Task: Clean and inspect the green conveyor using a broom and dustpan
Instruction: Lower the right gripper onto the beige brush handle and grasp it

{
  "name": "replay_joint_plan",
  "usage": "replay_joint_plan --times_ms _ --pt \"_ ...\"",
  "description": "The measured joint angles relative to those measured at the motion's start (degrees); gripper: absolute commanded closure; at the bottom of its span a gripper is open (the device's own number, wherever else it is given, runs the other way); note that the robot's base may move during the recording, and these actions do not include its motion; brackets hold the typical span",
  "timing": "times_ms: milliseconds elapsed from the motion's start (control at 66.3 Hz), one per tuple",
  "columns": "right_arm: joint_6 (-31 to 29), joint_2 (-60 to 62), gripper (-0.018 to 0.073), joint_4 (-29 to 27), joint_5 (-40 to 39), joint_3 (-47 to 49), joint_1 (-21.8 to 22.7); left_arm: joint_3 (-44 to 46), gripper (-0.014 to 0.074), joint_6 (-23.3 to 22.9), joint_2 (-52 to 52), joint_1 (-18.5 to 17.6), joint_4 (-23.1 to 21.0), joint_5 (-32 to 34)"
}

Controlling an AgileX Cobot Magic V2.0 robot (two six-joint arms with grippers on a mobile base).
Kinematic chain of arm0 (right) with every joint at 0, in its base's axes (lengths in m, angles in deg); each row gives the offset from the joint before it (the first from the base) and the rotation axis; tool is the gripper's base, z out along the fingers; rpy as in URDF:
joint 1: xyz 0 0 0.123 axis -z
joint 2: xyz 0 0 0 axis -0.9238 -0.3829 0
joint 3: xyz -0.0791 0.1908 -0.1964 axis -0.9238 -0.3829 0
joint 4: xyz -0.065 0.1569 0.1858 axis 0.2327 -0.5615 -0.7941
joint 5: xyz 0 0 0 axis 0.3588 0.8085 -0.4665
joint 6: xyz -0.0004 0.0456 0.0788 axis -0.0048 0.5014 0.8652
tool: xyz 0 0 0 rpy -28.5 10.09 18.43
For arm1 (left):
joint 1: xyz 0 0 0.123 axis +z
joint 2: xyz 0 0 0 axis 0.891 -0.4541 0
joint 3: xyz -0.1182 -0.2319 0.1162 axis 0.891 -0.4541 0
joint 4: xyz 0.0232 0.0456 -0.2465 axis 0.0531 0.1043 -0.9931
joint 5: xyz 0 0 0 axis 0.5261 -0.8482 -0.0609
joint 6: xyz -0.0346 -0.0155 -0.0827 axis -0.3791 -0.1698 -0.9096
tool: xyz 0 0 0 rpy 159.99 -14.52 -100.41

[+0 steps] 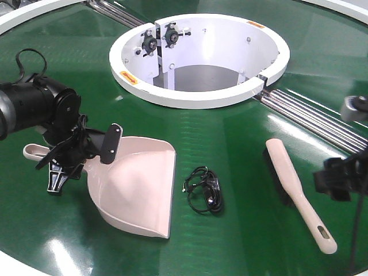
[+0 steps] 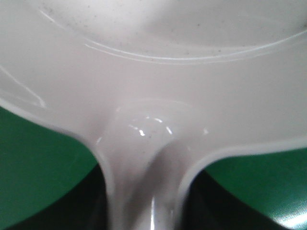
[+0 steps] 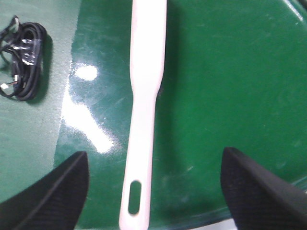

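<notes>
The beige-pink dustpan (image 1: 138, 190) lies on the green conveyor (image 1: 241, 172), left of centre, with its handle pointing left. My left gripper (image 1: 84, 162) is closed on the handle neck, holding it. The left wrist view shows the pan (image 2: 153, 72) and its neck very close, with dark blurred shapes on both sides. The beige broom (image 1: 293, 184) lies on the belt at the right. My right gripper (image 3: 153, 191) is open and hovers over the slotted handle end of the broom (image 3: 146, 72), its fingers well clear on either side. It shows at the right edge of the front view (image 1: 336, 178).
A coiled black cable (image 1: 204, 190) lies on the belt between the dustpan and the broom; it also shows in the right wrist view (image 3: 24, 62). The white ring-shaped hub (image 1: 198, 98) stands behind. Metal rails (image 1: 316, 115) run out from it to the right.
</notes>
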Motion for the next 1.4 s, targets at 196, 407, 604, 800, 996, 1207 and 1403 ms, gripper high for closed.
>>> replay_joint_plan --times_ms 196,407,604,800,996,1207,1403 --pt "-0.85 -11.30 -0.0008 0.06 4.26 7.00 -0.13 0.00 0.0603 0.00 0.00 0.00 0.00 0.00" --pt "-1.16 -22.44 -0.0008 0.32 7.28 11.74 -1.01 0.00 0.0603 0.00 0.00 0.00 0.00 0.00" --pt "-1.18 -29.63 -0.0008 0.23 7.29 12.66 -1.92 0.00 0.0603 0.05 0.00 0.00 0.00 0.00" --pt "-1.18 -34.78 -0.0007 0.16 7.18 12.66 -1.92 0.00 0.0603 0.05 0.00 0.00 0.00 0.00" --pt "-0.66 -37.62 0.0042 0.11 6.14 12.66 -1.92 0.00 0.0603 0.05 0.00 0.00 0.00 0.00" --pt "0.37 -39.37 0.0185 0.11 5.76 12.66 -1.92 0.00 0.0603 0.05 0.00 0.00 0.00 0.00" --pt "1.16 -40.12 0.0407 0.23 5.64 12.66 -1.92 0.00 0.0603 0.05 0.00 0.00 0.00 0.00"
